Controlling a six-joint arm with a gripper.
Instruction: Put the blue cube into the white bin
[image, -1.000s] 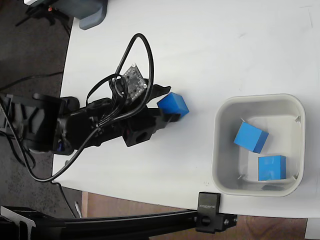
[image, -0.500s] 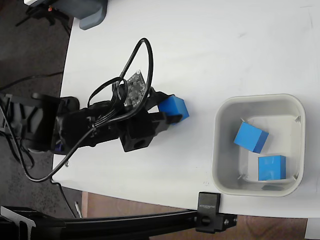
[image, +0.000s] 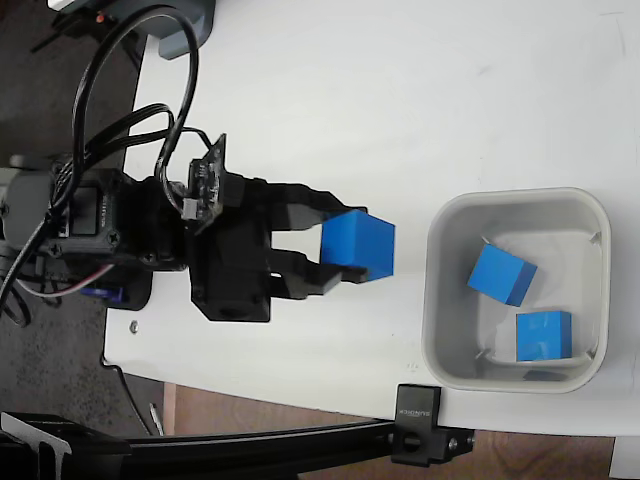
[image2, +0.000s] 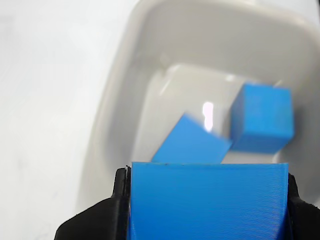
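One white table (image: 400, 80), dark floor (image: 60, 90) beside; hand (image: 335, 243) clamped on blue cube (image: 358, 244).

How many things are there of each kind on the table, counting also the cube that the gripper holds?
Blue cubes: 3. One is held in the gripper; two, and, lie inside the bin.
White bins: 1
Total: 4
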